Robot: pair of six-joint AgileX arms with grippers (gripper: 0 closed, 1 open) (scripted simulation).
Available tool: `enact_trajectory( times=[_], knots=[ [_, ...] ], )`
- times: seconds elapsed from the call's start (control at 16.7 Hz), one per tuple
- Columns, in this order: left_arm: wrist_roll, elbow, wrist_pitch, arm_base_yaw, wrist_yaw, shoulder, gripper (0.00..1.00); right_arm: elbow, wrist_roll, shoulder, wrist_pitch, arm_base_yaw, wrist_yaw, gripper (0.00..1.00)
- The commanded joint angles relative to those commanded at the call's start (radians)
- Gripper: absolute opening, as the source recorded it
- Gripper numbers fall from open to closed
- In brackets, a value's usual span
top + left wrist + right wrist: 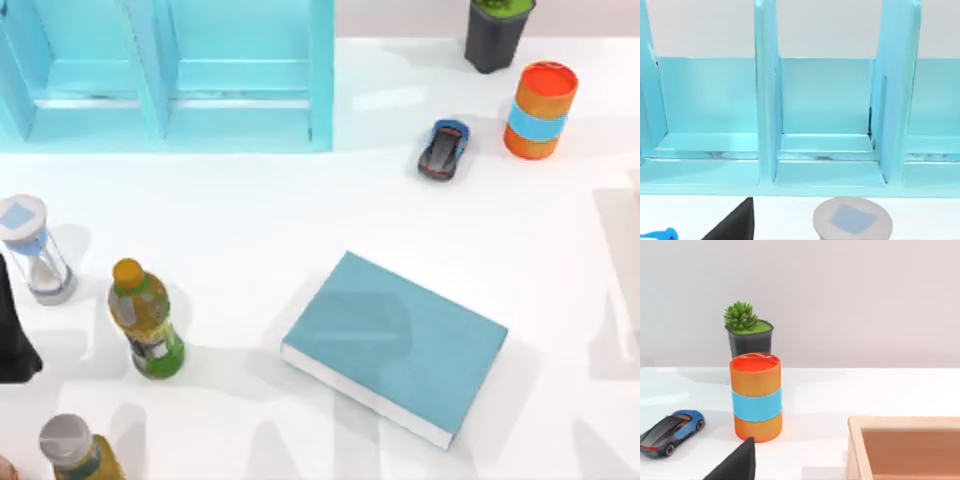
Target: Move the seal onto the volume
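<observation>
Top view showed the volume [395, 345] lying flat on the table [250, 230], nearer the front than the toy car [444, 149]. The seal's place could not be told, nor either gripper's finger state.

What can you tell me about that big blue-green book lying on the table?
The book is a large flat rectangle with a plain teal cover and white page edges showing along its near sides. It lies closed and flat on the white table, turned at a slant to the table's edges, a little right of the middle in the top view. Nothing rests on it and nothing touches it; soft shadows fall across its cover. The green-and-orange bottle stands apart to its left.
</observation>
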Motion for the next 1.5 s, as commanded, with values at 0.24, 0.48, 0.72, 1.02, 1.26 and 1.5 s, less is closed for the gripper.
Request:
enact_trajectory(
  times=[0.24, 0.48, 0.72, 1.02, 1.26, 1.5],
  knots=[
    [0.000, 0.000, 0.000, 0.000, 0.000, 0.000, 1.00, 0.000, 0.000, 0.000, 0.000, 0.000, 0.000, 1.00],
    [0.000, 0.000, 0.000, 0.000, 0.000, 0.000, 1.00, 0.029, -0.008, 0.028, -0.026, -0.008, 0.000, 1.00],
    [0.000, 0.000, 0.000, 0.000, 0.000, 0.000, 1.00, 0.192, -0.055, 0.191, -0.168, -0.056, 0.000, 1.00],
    [0.000, 0.000, 0.000, 0.000, 0.000, 0.000, 1.00, 0.515, -0.140, 0.566, -0.427, -0.141, 0.001, 1.00],
    [0.000, 0.000, 0.000, 0.000, 0.000, 0.000, 1.00, 0.803, -0.203, 0.933, -0.637, -0.206, 0.001, 1.00],
    [0.000, 0.000, 0.000, 0.000, 0.000, 0.000, 1.00, 1.063, -0.266, 1.264, -0.836, -0.272, 0.002, 1.00]
  ],
)
